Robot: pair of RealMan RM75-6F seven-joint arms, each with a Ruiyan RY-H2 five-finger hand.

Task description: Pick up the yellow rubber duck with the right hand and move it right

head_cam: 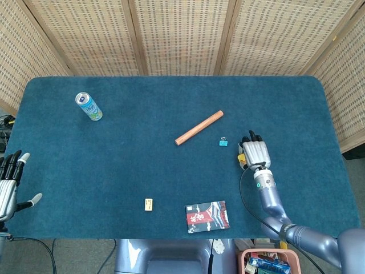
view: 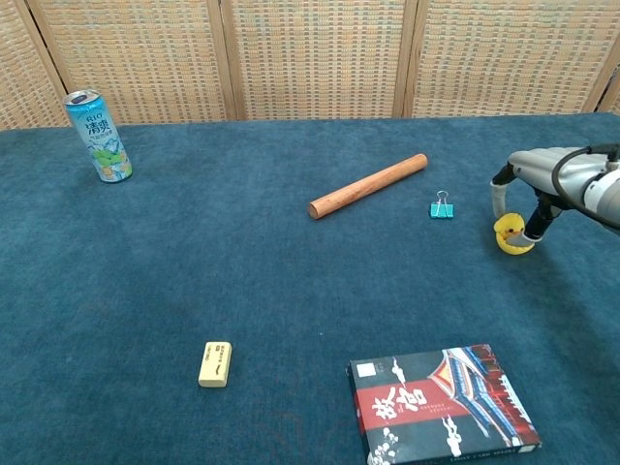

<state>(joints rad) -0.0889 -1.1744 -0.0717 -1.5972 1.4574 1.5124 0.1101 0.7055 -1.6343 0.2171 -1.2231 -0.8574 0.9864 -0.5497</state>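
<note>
The yellow rubber duck [view: 511, 235] sits low over the blue cloth at the right, pinched between the thumb and a finger of my right hand [view: 544, 177]. The hand arches over it from above. In the head view my right hand [head_cam: 255, 153] covers most of the duck [head_cam: 241, 160], leaving only a yellow sliver at its left edge. I cannot tell whether the duck touches the cloth. My left hand [head_cam: 8, 184] hangs off the table's left edge with its fingers spread and nothing in it.
A teal binder clip [view: 442, 206] lies just left of the duck, with a wooden rod [view: 368, 185] beyond it. A drink can [view: 98, 136] stands far left. A cream eraser [view: 215, 363] and a printed box [view: 444, 402] lie near the front edge.
</note>
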